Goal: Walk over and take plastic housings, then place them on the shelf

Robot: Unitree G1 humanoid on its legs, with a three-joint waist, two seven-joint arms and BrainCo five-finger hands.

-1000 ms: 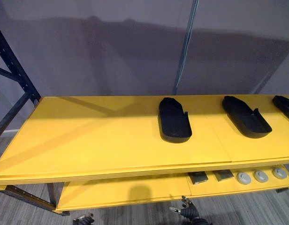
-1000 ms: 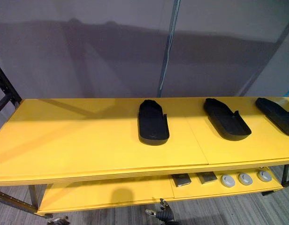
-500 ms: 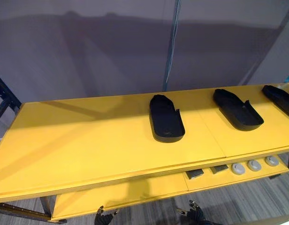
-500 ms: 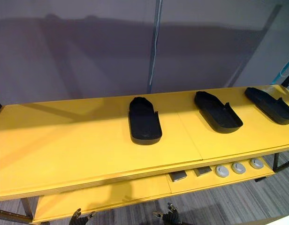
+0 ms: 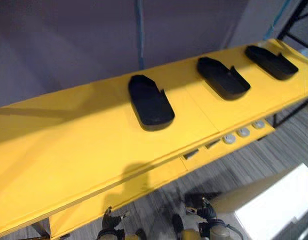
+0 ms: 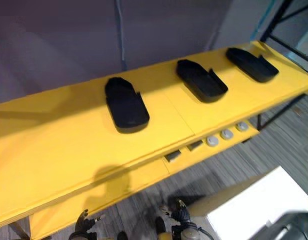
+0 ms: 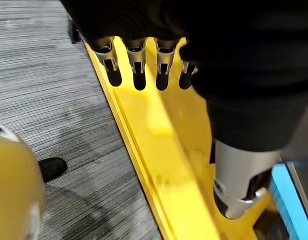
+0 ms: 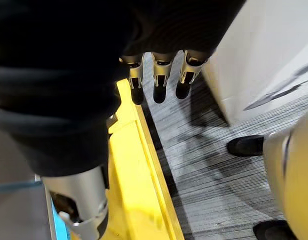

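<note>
The lower board (image 5: pixel 89 214) of the shelf lies mostly hidden under the top board (image 5: pixel 64 145). On its front strip I make out pale round discs (image 5: pixel 242 132) and dark blocks (image 5: pixel 190 154), too small to tell apart further. The top board's left end is cut off at the edge of my sight. A blue post (image 5: pixel 139 30) stands behind the back edge.

From the left end to the left housing (image 5: pixel 150 102), the top board is a wide bare stretch of yellow. Grey floor (image 5: pixel 264 160) lies open before the front edge, but a pale box (image 5: pixel 279 205) stands on it just beside my right side.

The left housing, the middle housing (image 5: pixel 222 77) and the right housing (image 5: pixel 270 61) lie in a row on the top board, well apart, each set aslant. The right one lies near the back right corner.

My left hand (image 7: pixel 136 60) and right hand (image 8: pixel 159 75) hang low, below the top board's front edge and well apart from every housing. Both are released, fingers straight and loose, pointing down past the lower board's front edge.
</note>
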